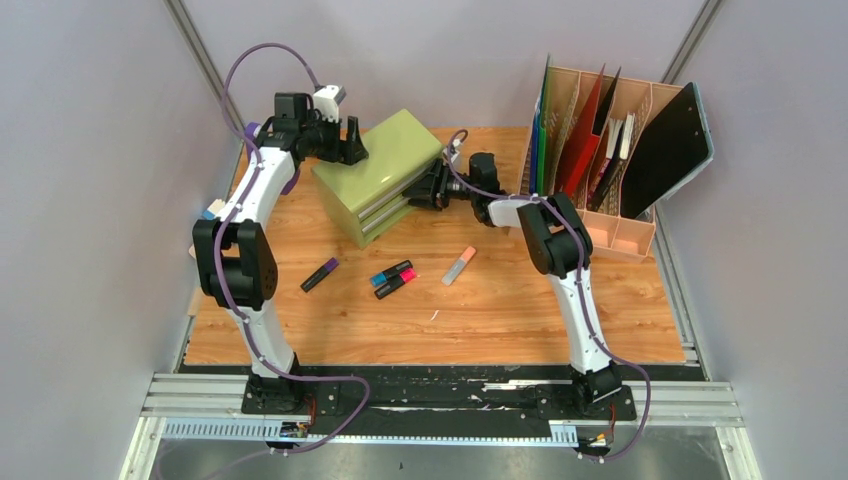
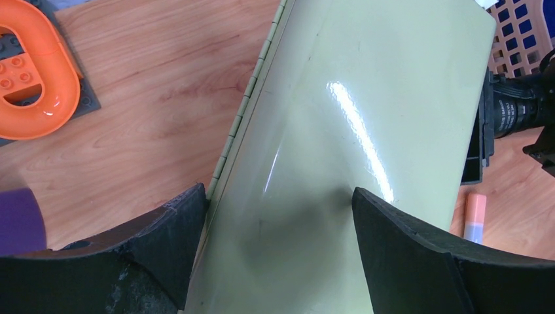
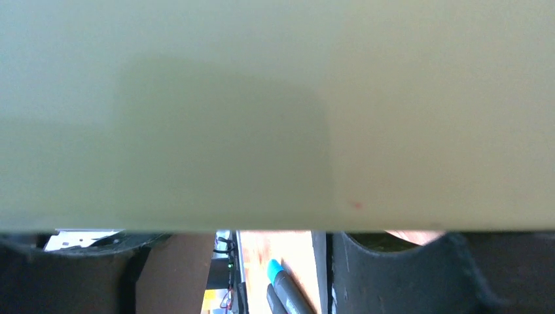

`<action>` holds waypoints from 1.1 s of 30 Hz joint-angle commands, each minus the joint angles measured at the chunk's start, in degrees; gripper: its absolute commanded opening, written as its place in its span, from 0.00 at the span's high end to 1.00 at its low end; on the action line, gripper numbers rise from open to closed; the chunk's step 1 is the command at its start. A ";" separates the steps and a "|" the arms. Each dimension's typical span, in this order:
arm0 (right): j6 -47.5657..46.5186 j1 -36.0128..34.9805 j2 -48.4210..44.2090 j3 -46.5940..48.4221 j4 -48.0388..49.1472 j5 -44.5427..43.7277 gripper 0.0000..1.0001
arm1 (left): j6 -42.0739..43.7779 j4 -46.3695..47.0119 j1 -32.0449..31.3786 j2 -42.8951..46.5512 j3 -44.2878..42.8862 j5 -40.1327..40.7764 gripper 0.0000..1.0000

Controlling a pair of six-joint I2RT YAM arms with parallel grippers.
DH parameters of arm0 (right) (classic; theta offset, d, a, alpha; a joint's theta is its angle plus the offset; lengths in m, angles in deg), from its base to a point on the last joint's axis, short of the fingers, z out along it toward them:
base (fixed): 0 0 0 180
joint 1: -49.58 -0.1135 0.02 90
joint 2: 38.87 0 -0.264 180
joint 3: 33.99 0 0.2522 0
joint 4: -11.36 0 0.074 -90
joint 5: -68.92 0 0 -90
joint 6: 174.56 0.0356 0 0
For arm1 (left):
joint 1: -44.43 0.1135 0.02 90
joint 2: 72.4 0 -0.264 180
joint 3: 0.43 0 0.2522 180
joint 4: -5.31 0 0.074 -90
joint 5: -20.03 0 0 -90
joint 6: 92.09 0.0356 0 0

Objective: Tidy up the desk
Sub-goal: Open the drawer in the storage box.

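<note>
From where I stood, the desk [image 1: 500, 320] spread out in front of both arm bases, carrying everything. At the far left, the left arm [image 1: 255, 195] hung over the back end of the green chest [image 1: 375, 170]. Its jaws were wide, straddling the glossy lid and gripping nothing, one finger [image 2: 186, 222] just beside the hinge edge. A squeeze there looked likely to skid off that slick top, and the chest sat askew, so a push could swivel it.

In front of the chest lay loose markers: a purple one [image 1: 320, 274], a blue and pink pair [image 1: 393, 279] and an orange one [image 1: 459, 265]. If the chest slid forward, it might sweep them along.

The right arm [image 1: 560, 240] was hard against the chest's drawer side. Its jaws stood partly apart, but whether they gripped anything I could not tell. A tug there risked dragging the whole chest rather than a drawer. On the far right, the file rack [image 1: 610, 150] stood near that arm's elbow, which a wide swing could knock.
</note>
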State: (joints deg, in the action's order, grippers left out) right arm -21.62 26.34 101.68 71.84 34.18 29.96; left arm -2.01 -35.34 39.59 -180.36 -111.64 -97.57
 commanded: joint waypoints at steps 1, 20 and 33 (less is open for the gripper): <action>0.09 0.28 1.44 3.31 1.93 0.08 0.49 | -5.08 -15.34 -2.10 -0.47 3.47 -5.64 0.13; 7.47 0.29 4.34 5.57 8.87 0.64 0.69 | -4.91 -14.44 -2.20 -1.01 4.72 -5.85 0.14; 11.17 0.28 4.69 4.27 12.55 0.63 1.00 | -5.15 -14.02 -2.19 -1.12 5.07 -5.44 0.14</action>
State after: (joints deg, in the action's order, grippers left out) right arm -12.18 27.52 106.25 74.44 39.90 32.04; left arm -2.32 -34.34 39.61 -179.97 -110.49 -97.57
